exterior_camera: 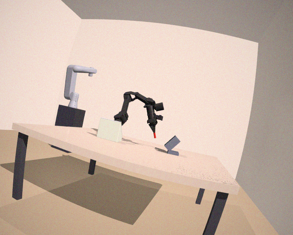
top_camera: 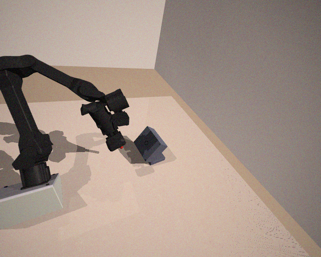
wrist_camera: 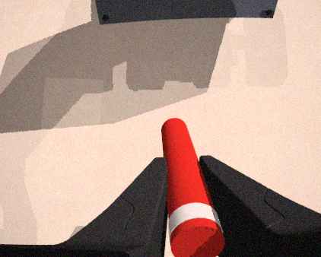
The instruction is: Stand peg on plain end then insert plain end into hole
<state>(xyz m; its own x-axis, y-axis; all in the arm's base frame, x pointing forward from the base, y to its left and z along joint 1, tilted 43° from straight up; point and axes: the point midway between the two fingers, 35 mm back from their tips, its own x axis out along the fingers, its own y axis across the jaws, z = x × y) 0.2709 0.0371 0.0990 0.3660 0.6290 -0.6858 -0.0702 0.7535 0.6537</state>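
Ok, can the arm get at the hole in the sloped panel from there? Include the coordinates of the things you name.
Probably yes: nothing visible stands between the raised peg (top_camera: 121, 147) (exterior_camera: 154, 135) (wrist_camera: 184, 171) and the panel's hole (top_camera: 146, 143). The gripper (exterior_camera: 153, 132) (wrist_camera: 182, 166) likely needs more tilt first, as the peg points mostly down.

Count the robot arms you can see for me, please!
2. A black arm stands on the table by the sloped panel, and a pale grey arm stands on a dark block behind the table.

The panel (top_camera: 154, 149) (exterior_camera: 172, 144) (wrist_camera: 182, 9) stands on the table (top_camera: 187, 203) (exterior_camera: 136, 160) (wrist_camera: 266, 152), before the arm (top_camera: 57, 73) (exterior_camera: 125, 107).
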